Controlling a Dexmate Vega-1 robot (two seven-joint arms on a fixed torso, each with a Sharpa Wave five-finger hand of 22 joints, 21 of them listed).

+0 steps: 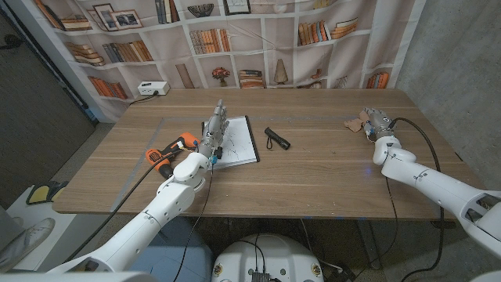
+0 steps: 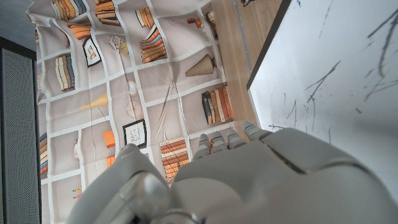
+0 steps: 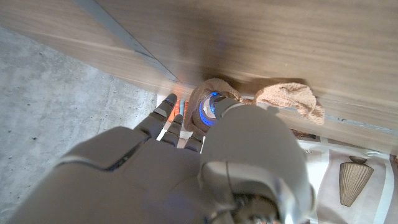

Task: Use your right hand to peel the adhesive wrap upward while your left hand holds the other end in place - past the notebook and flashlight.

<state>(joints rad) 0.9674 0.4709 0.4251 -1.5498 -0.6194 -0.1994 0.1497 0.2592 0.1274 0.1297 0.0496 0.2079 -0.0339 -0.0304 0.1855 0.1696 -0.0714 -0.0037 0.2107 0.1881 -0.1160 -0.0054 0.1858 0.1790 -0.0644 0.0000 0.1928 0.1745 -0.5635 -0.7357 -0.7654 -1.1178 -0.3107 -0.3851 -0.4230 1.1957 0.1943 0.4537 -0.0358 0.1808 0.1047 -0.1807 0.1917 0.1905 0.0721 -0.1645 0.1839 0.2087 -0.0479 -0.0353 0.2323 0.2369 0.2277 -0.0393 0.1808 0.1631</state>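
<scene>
Adhesive wrap lies crumpled near the tabletop's right far corner, the right robot hand touching it; grip unclear. Left robot hand rests on the notebook, flashlight beside; grip unclear.

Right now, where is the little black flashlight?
In the head view, the flashlight lies on the wooden table near the middle, just right of the white notebook and well left of the right hand.
</scene>
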